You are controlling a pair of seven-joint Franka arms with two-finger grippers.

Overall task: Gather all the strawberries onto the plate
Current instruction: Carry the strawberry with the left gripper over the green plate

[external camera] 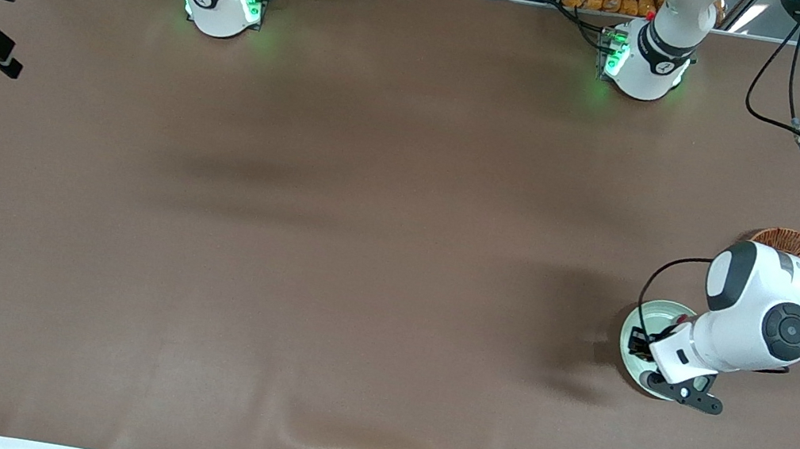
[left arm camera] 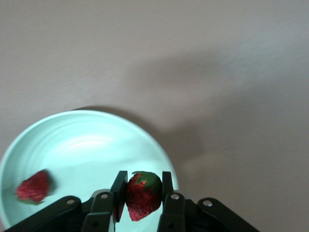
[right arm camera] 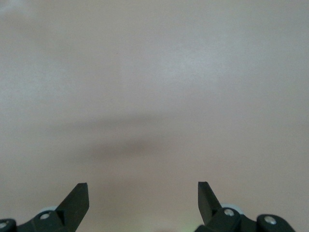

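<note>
The brown worktop [external camera: 332,246] carries the plate [left arm camera: 87,145] at the left arm's end, beside a basket [external camera: 787,240]. The left claw [left arm camera: 142,193], over the plate, pinches a strawberry [left arm camera: 143,195]; another strawberry [left arm camera: 33,187] lies inside. Best lower first, then release. The right claw [right arm camera: 143,195] waits spread wide, empty.

The left claw [left arm camera: 143,193], over the plate [left arm camera: 87,145], holds one strawberry [left arm camera: 142,195]; another strawberry [left arm camera: 34,187] lies in it.
</note>
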